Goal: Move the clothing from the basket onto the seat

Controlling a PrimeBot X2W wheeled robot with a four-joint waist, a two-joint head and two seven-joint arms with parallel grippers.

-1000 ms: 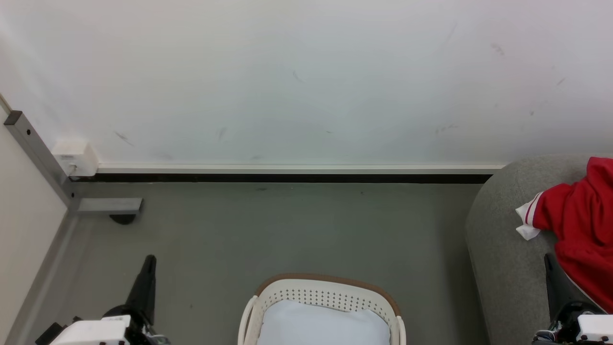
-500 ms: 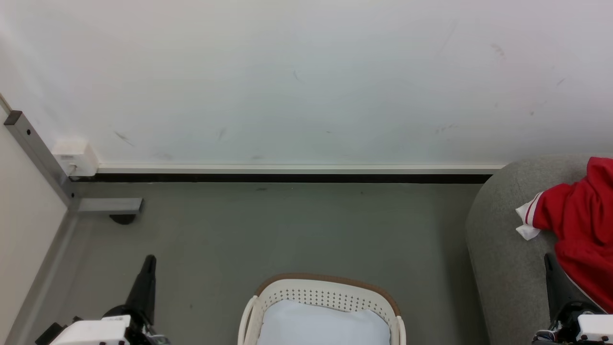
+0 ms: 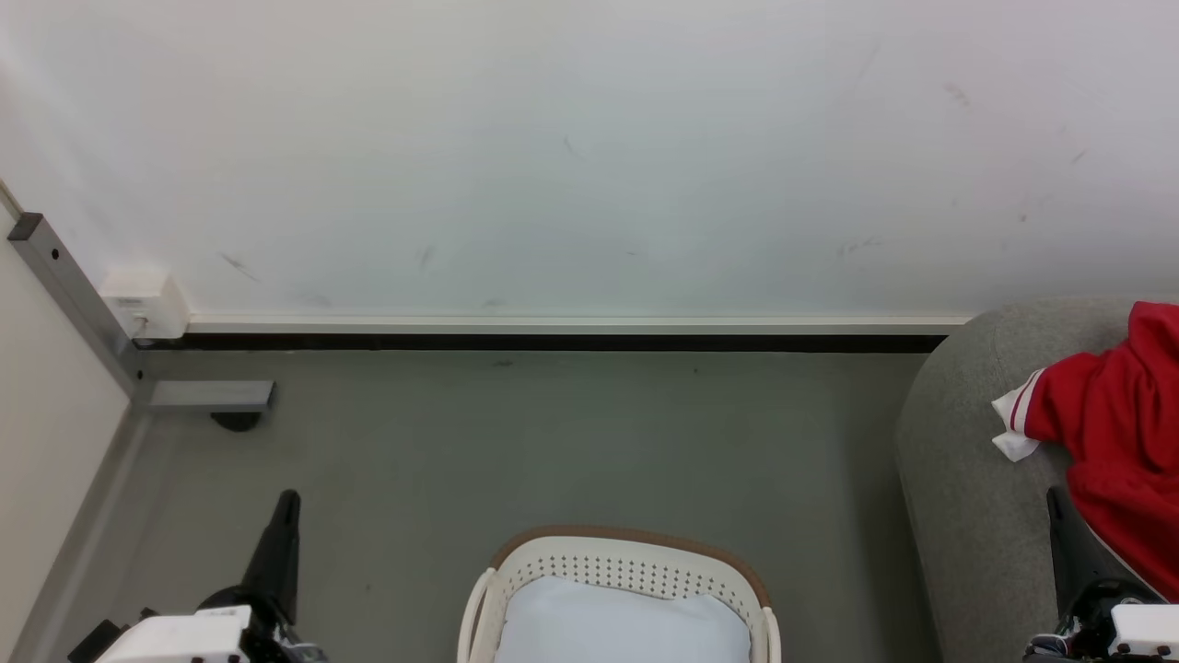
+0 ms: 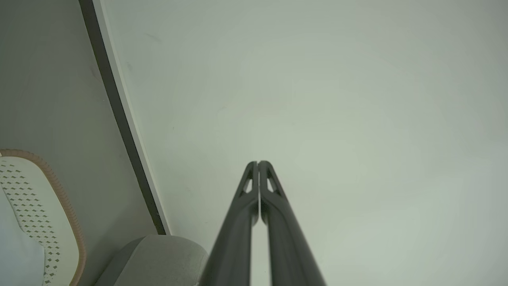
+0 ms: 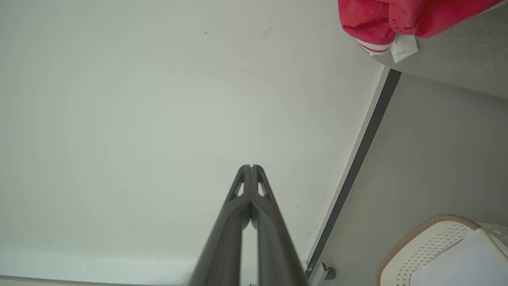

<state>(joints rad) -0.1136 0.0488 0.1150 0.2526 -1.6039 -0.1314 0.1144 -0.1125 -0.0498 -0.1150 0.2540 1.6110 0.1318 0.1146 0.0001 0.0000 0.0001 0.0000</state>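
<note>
Red clothing [image 3: 1119,442] with a white striped cuff lies on the grey seat [image 3: 967,460] at the right edge; it shows as red clothing [image 5: 397,16] in the right wrist view. The cream basket [image 3: 626,566] with a brown rim stands on the floor at bottom centre, holding a pale blue-white pad [image 3: 622,626]. My left gripper [image 3: 287,502] is shut and empty, left of the basket; its fingertips [image 4: 258,163] meet. My right gripper [image 3: 1055,497] is shut and empty, in front of the seat; its tips [image 5: 251,167] touch.
A white wall [image 3: 589,157] with a dark baseboard runs across the back. A grey metal post [image 3: 74,295] with a foot [image 3: 212,396] and a white box [image 3: 143,302] stands at the left. Grey floor [image 3: 553,442] lies between the basket and the wall.
</note>
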